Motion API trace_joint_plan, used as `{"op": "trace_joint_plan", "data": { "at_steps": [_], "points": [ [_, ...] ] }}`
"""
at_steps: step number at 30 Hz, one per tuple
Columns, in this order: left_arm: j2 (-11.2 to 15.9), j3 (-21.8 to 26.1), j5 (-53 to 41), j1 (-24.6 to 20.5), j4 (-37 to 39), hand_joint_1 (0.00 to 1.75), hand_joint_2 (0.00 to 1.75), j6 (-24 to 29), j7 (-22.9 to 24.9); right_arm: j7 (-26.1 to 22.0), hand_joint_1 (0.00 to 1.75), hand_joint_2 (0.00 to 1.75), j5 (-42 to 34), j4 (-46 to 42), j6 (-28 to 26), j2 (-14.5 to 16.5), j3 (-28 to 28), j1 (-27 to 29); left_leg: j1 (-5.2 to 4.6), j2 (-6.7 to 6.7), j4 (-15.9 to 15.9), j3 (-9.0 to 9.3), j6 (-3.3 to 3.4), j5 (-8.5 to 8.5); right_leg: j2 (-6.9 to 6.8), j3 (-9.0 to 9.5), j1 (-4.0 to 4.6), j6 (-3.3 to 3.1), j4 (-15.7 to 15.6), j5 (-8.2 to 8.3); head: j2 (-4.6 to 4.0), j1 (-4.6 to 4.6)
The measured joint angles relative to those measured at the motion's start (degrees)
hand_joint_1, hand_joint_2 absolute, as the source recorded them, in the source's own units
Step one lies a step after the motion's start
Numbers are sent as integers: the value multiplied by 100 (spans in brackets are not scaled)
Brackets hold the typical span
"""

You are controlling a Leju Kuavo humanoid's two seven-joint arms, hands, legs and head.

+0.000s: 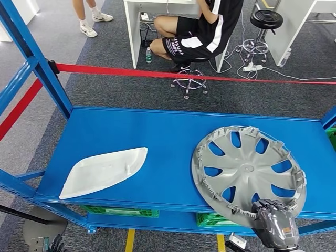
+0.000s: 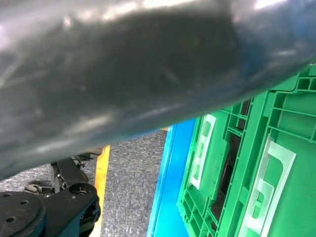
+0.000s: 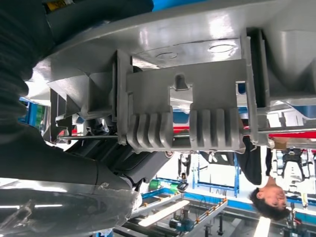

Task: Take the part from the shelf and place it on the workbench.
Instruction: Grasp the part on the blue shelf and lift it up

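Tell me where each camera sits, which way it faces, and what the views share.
Head view: high on the body, looking forward and down at the blue shelf, grey wheel cover and white part; the right hand reaches the cover's near rim.
Left wrist view: low by the shelf, facing a green crate; dark robot parts below.
Right wrist view: close behind the right hand, facing the cover's ribbed clips.
Shared: wheel cover in head and right wrist views.

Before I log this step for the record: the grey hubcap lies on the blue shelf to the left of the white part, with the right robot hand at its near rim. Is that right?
Not quite. In the head view the grey hubcap lies to the right of the white part, not the left. The rest holds: both sit on the blue shelf, and the right robot hand is at the hubcap's near rim.
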Motion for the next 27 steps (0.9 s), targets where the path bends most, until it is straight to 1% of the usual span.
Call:
{"op": "trace_joint_plan", "data": {
  "at_steps": [3, 4, 6, 9, 13, 17, 19, 22, 27],
  "points": [
    [-1, 2, 0, 0, 0, 0, 0, -3, 0, -173, 175, 175, 1, -15, 0, 71, -87, 32, 0, 0, 0, 0, 0, 0, 0, 0, 0, 0, 0, 0, 0, 0],
    [-1, 2, 0, 1, 0, 0, 0, -6, -1, -337, 175, 175, 2, -34, 0, 128, -151, 49, 0, 0, 0, 0, 0, 0, 0, 0, 0, 0, 0, 0, 0, 0],
    [-4, 5, -3, 3, 0, 0, 0, -10, -5, -817, 175, 175, 5, -102, 0, 327, -362, 94, 1, 0, 0, 0, 0, 0, 0, -1, 2, 0, 1, 0, 0, 0],
    [-18, 22, -9, 10, -2, 0, 0, -4, -14, -1622, 175, 175, 18, -322, 0, 765, -780, 185, 2, 0, -3, 1, 0, 0, 0, -1, 3, -2, 4, -3, 0, -1],
    [-68, 83, -42, 38, -31, 0, 0, 0, -15, -2309, 175, 175, 30, -827, 0, 1364, -1178, 276, 3, 0, -5, 1, 0, 0, 0, -3, 3, -7, 9, -10, 0, -1],
    [-124, 162, -89, 55, -85, 0, 0, -1, -15, -3465, 175, 175, -305, -1214, 0, 2060, -1691, 278, 3, -2, -6, 1, -1, 0, -3, -5, 3, -11, 14, -15, 0, -1],
    [-146, 183, -103, 59, -111, 0, 0, -1, -15, -3707, 175, 175, -384, -1327, 0, 2335, -1911, 279, 3, -2, -6, 1, -1, 0, -3, -5, 3, -12, 16, -16, 0, -1],
    [-164, 193, -109, 61, -133, 0, 0, 0, -15, -3809, 175, 175, -422, -1431, 1, 2595, -2100, 280, 2, -3, -6, 0, -1, 0, -5, -5, 3, -12, 16, -16, 0, -1],
    [-196, 212, -135, 69, -181, 0, 0, 1, -15, -4506, 175, 175, -716, -1642, 2, 3015, -2437, 255, 1, -3, -6, -1, -2, 0, 0, 22, 3, -12, 20, -15, 0, -1]
  ]
}}
